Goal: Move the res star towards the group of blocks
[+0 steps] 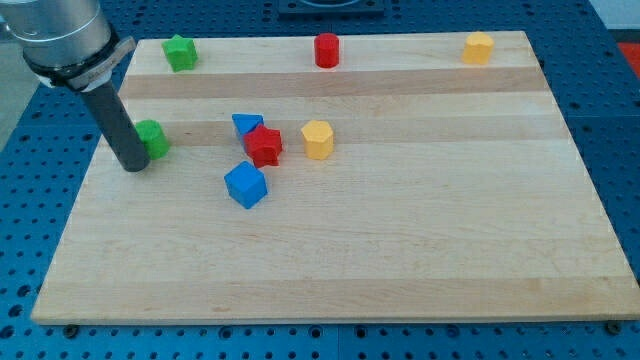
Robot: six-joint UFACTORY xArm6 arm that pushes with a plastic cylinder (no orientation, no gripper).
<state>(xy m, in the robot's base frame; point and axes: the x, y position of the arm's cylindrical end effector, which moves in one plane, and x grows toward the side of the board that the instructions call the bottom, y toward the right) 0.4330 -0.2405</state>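
Rod tip (133,166) set down near the board's left edge, touching a green block.
No claw is fitted, so nothing is gripped: the tip is pressed against the left side of the green block (152,138). Well to the tip's right, the red star (264,146) is found touching a blue triangular block (246,124), with a yellow block (317,139) just beside and a blue cube (245,185) below. Bare wood (420,230) is left rightward; a green star (180,52), red cylinder (327,50) and yellow block (478,47) line the top edge.
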